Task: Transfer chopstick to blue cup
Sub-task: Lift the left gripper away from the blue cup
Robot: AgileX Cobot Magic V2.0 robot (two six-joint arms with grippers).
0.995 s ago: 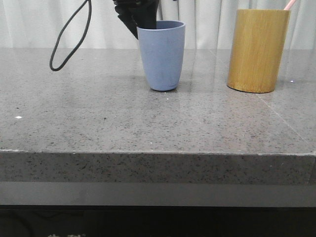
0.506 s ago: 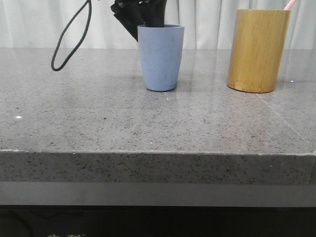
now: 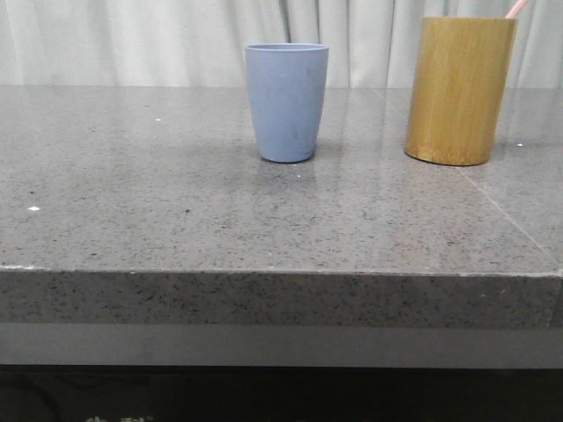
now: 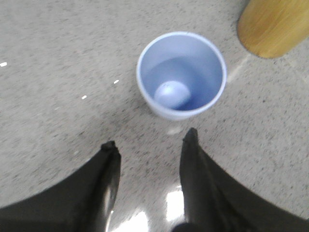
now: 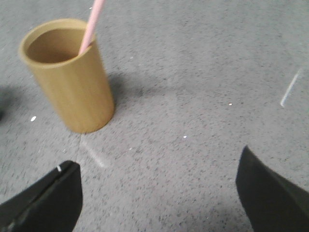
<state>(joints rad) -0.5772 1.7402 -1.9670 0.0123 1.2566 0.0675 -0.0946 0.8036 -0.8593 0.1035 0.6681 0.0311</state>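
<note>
The chopstick (image 5: 91, 26) stands inside the bamboo cylinder (image 5: 72, 82), leaning against its rim, and its pink tip (image 3: 516, 8) sticks out above the top of that cylinder in the front view. The cylinder stands upright on the grey stone table (image 3: 176, 202), toward the right side. The blue cup (image 3: 287, 101) stands upright to the left of it, apart from it, and the left wrist view shows that the cup (image 4: 181, 75) has nothing inside. The left gripper (image 4: 149, 147) hangs above the table just beside the blue cup, its two fingers spread apart with nothing between them. The right gripper (image 5: 159, 169) hangs near the bamboo cylinder, its fingers spread wide and holding nothing.
</note>
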